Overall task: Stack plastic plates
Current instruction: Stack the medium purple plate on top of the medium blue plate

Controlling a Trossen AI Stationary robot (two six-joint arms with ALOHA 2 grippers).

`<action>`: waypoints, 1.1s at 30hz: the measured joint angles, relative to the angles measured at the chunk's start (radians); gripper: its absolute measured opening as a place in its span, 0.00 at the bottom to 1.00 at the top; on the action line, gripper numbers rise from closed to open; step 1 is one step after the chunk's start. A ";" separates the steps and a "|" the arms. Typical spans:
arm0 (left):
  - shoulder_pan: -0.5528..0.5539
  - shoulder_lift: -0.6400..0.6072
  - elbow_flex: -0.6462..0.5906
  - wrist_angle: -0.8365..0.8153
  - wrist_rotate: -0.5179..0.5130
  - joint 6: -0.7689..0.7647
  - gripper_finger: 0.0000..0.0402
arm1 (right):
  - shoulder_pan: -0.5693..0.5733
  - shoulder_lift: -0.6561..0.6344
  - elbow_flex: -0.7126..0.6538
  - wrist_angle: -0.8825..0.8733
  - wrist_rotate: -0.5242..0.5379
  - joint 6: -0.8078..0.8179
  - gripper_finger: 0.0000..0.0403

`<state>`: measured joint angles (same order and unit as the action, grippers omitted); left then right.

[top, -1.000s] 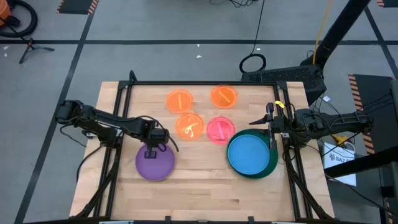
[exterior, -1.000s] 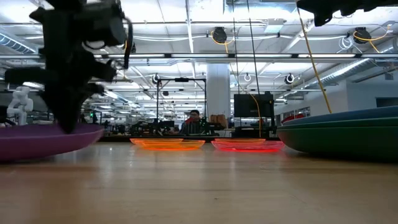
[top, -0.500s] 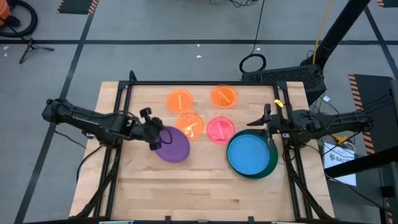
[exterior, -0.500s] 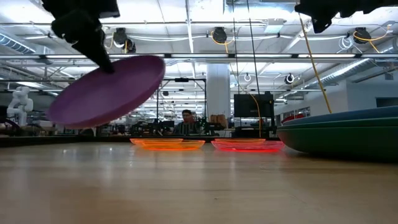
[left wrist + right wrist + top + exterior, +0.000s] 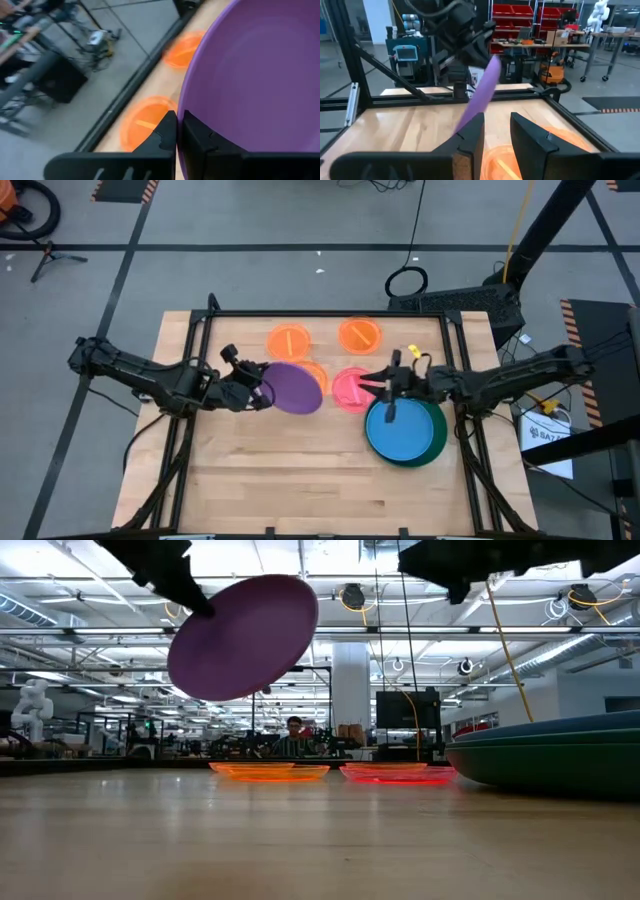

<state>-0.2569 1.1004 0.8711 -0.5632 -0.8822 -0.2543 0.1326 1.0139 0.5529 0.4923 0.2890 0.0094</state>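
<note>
Purple plate (image 5: pixel 294 388) now higher and farther right; right gripper (image 5: pixel 389 389) farther left.

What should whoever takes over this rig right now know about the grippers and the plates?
Left gripper: shut on the purple plate, held tilted in the air, clear of the table.
Right gripper: open, empty, above the blue plate's far rim.
Done: the blue plate sits on a dark green plate at the table's right.
Left: the purple plate, the pink plate and the orange plates, two in full view and one mostly hidden under the purple plate, remain unstacked.
</note>
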 joint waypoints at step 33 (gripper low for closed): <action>0.072 0.000 0.000 -0.118 -0.309 -0.014 0.03 | -0.008 0.639 0.536 -0.129 0.443 0.190 0.38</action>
<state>-0.1844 1.1004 0.8711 -0.6816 -1.1908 -0.2684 0.1244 1.6527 1.0885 0.3628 0.7316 0.1991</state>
